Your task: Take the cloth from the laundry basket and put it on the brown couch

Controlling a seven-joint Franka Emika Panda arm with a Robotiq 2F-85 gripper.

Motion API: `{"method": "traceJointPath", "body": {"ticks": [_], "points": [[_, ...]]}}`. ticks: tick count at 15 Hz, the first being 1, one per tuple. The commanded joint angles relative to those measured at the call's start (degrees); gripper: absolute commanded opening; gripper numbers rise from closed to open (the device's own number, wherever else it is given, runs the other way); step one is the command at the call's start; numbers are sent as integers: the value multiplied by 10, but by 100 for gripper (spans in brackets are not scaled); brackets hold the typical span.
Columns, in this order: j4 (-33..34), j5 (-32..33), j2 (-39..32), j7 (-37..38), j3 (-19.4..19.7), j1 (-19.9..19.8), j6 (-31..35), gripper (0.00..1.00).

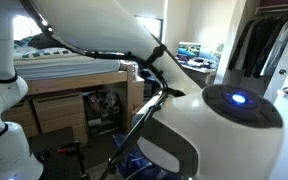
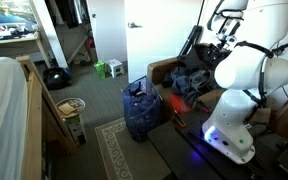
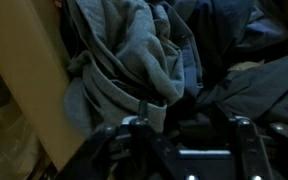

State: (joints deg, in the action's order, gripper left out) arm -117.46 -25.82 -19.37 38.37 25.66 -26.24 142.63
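Observation:
In the wrist view my gripper (image 3: 192, 126) is open, its two fingers wide apart low in the frame. It hangs just above a pile of cloth: a grey cloth (image 3: 134, 60) lies bunched to the left and dark cloth (image 3: 249, 50) to the right. A tan couch surface (image 3: 24, 85) runs along the left. In an exterior view the brown couch (image 2: 162, 70) carries a heap of dark clothes (image 2: 189, 82), with my gripper (image 2: 217, 52) over it. The blue laundry basket (image 2: 139, 110) stands on the floor in front of the couch.
A patterned rug (image 2: 114, 150) lies by the basket. A wooden bed frame (image 2: 44, 110) with a small side table (image 2: 72, 108) beside it is to the left. My white base (image 2: 234, 110) fills the right. In an exterior view my arm (image 1: 214, 120) blocks most of the room.

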Motion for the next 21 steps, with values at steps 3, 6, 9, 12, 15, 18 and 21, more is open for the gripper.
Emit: {"method": "traceJointPath", "body": {"ticks": [3, 6, 9, 12, 15, 18, 21], "points": [[-39, 69, 124, -26, -4, 32, -44, 100], [-61, 101, 188, -45, -18, 51, -73, 100], [-79, 107, 246, -80, -38, 63, -121, 100], [-92, 106, 293, -109, -57, 71, -176, 100], [-107, 110, 330, -131, -78, 80, -226, 100], [-123, 120, 358, -130, -103, 87, -260, 100], [-141, 134, 388, -134, -123, 94, -290, 100]]}}
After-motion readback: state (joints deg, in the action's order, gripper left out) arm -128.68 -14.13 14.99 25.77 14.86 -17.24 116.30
